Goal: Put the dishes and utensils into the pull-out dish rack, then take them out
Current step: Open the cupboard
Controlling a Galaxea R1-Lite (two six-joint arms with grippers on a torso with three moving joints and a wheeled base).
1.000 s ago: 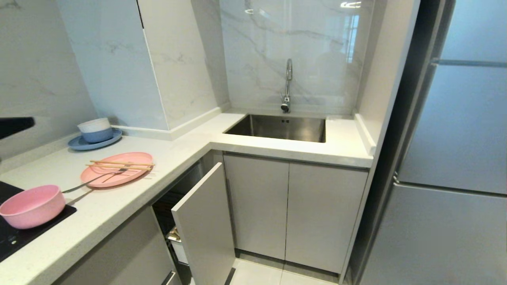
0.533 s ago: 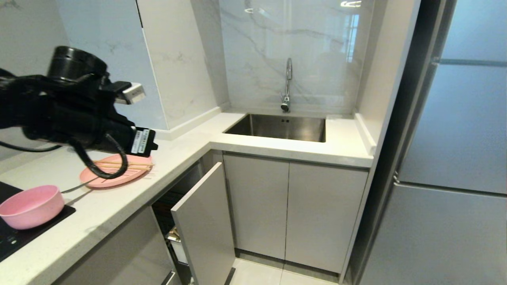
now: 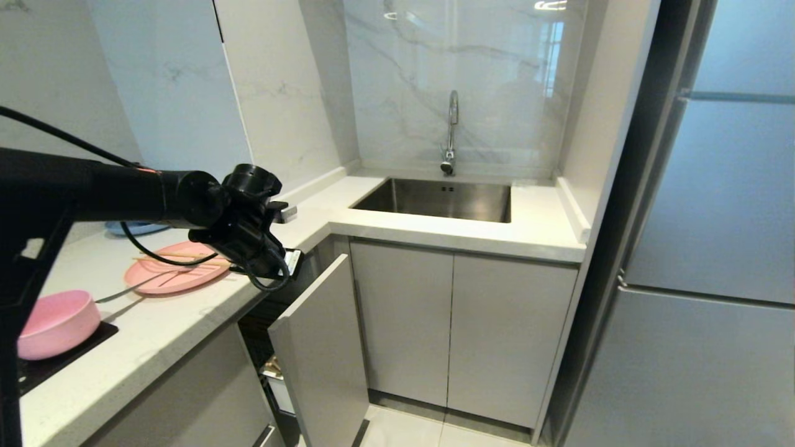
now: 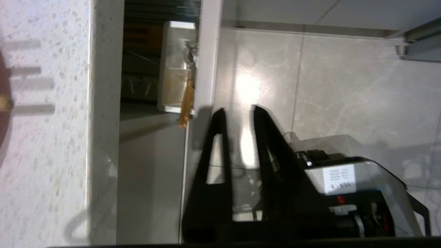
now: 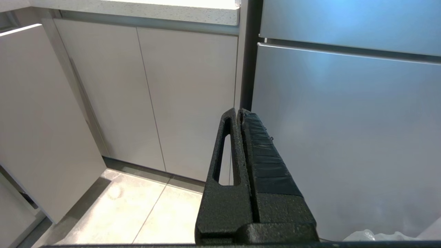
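One left claw (image 4: pixel 237 112), fingers slightly parted and empty, above the pull-out dish rack (image 4: pixel 175 69), its grey front just beside

Matte black left arm (image 3: pixel 112 192), looped cable, slotted fingers (image 4: pixel 217 144)

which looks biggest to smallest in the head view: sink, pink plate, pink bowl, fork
1. sink
2. pink plate and pink bowl: too alike to rank; the bowl is nearer the camera and partly hidden by the arm
3. fork, thin and smallest
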